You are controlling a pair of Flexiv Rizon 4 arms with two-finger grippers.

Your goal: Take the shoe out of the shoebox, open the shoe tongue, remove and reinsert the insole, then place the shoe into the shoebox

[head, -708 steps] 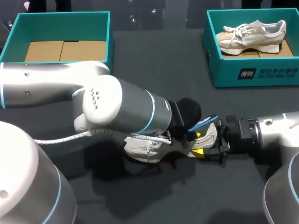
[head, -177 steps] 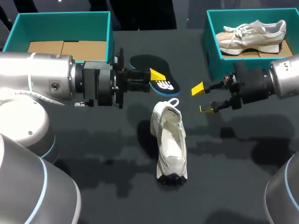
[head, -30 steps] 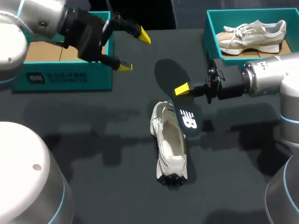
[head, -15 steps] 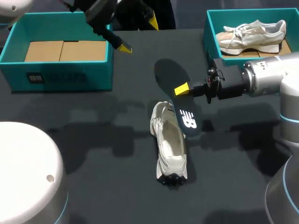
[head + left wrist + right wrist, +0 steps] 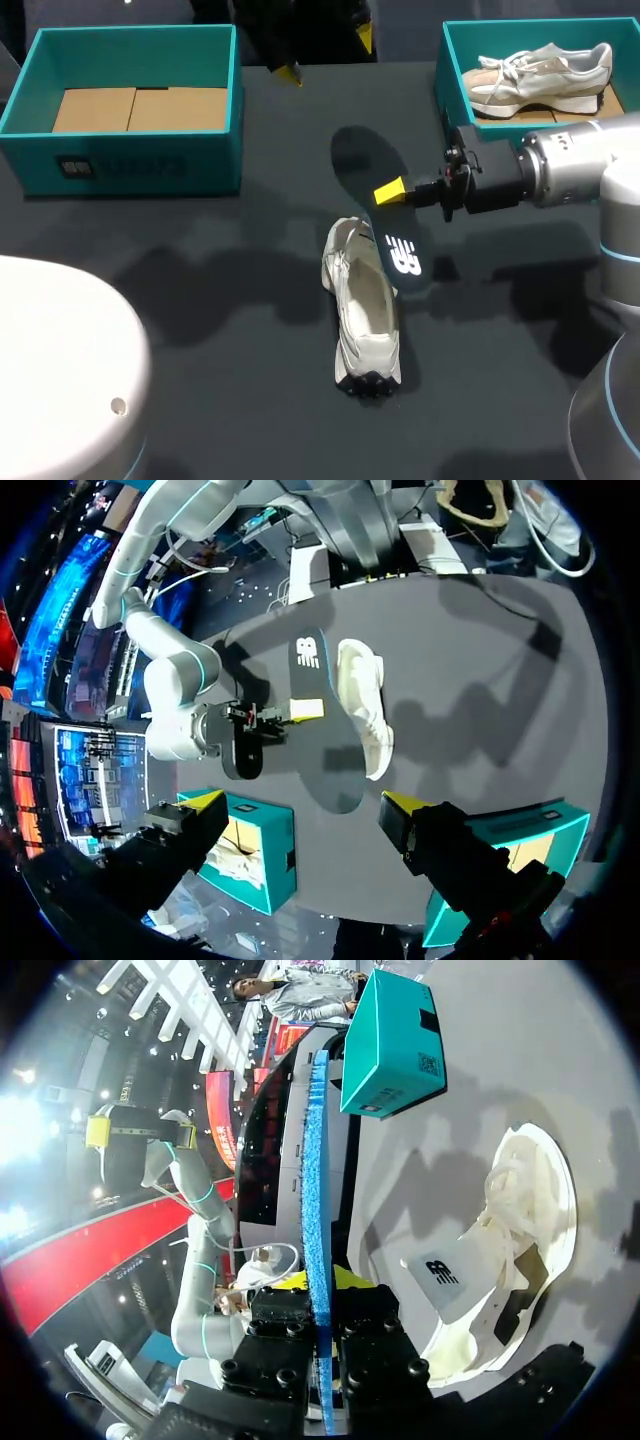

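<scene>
A white shoe (image 5: 365, 312) lies on the dark table with its opening facing up and its toe toward the back. My right gripper (image 5: 392, 192) is shut on the middle of the dark, blue-edged insole (image 5: 398, 250), whose logo end hangs at the shoe's opening. The right wrist view has the insole (image 5: 315, 1190) edge-on between the fingers, with the shoe (image 5: 525, 1210) beyond it. My left gripper (image 5: 328, 55) stands open high above the table's far edge. From its own view, the left gripper (image 5: 305, 805) looks down on the shoe (image 5: 365, 705) and insole (image 5: 308, 665).
A teal shoebox (image 5: 130, 160) with a cardboard floor stands at the back left. At the back right, a second teal shoebox (image 5: 545, 160) holds another white shoe (image 5: 540, 68), just behind my right arm.
My left arm has lifted up and swung toward the back middle, leaving the left shoebox uncovered. The right gripper, insole and shoe have also moved.
</scene>
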